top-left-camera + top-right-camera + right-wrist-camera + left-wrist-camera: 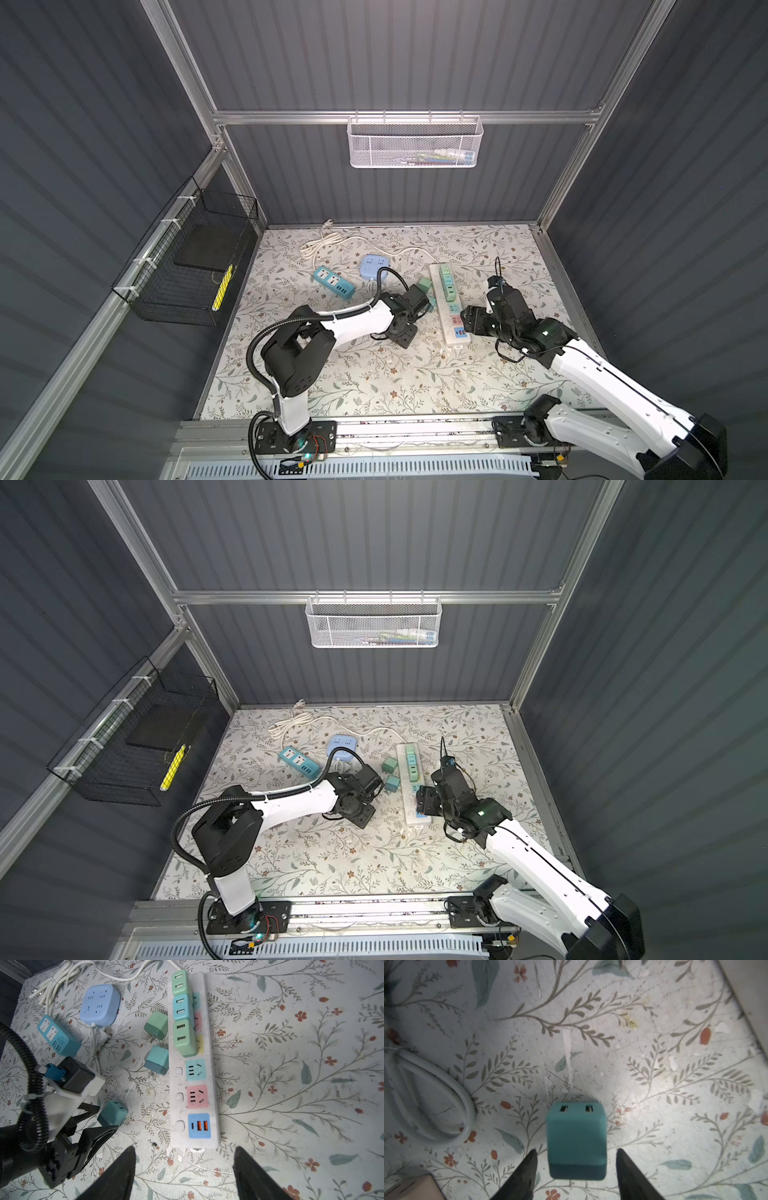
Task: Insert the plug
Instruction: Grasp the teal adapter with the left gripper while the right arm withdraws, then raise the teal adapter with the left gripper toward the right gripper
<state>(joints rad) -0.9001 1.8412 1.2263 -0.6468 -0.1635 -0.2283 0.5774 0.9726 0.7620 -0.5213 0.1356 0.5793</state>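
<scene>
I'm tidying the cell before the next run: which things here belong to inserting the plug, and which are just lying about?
Job: teal cube plug inside the open left gripper; long white power strip with coloured sockets.
Lying about: square blue socket block; short teal power strip; coiled white cable.

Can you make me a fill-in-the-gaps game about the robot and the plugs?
The white power strip has ___ plugs stuck in it. The left pincer sits around a loose plug lying on the ___. The right pincer holds ___. The free socket between the teal socket and the USB panel is ___.
Missing words: three, table, nothing, pink.
</scene>
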